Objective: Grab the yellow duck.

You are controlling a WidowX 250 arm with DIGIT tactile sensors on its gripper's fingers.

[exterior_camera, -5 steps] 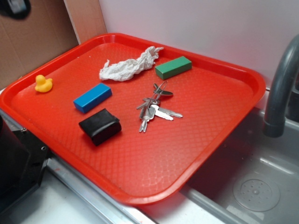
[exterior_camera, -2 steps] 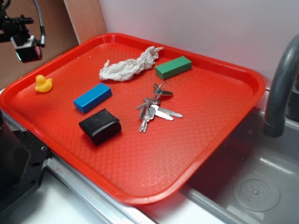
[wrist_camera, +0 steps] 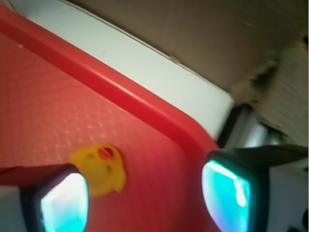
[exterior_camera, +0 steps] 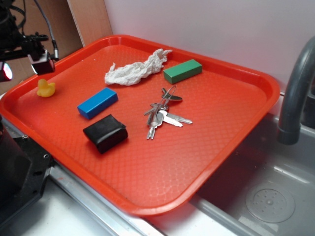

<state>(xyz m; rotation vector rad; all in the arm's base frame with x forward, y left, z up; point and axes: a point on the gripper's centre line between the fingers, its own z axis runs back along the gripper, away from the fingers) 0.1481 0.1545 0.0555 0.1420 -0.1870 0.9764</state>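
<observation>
The yellow duck [exterior_camera: 46, 88] sits upright on the red tray [exterior_camera: 231, 73], near its far left rim. My gripper [exterior_camera: 10, 64] hangs at the left edge of the exterior view, just above and left of the duck, partly cut off by the frame. In the wrist view the gripper [wrist_camera: 145, 198] is open and empty, with a wide gap between its fingers. The duck [wrist_camera: 101, 166] lies on the tray next to the left finger [wrist_camera: 63, 200], apart from the right one. The tray rim [wrist_camera: 120, 92] runs diagonally behind it.
On the tray lie a blue block [exterior_camera: 97, 103], a black wallet-like object [exterior_camera: 105, 132], a bunch of keys [exterior_camera: 162, 114], a green block [exterior_camera: 182, 71] and a crumpled white tissue [exterior_camera: 135, 71]. A grey faucet [exterior_camera: 295, 93] and a sink [exterior_camera: 261, 196] stand at right. Cardboard backs the left.
My arm has come in from the upper left and moved down and right towards the duck. Nothing on the tray has moved.
</observation>
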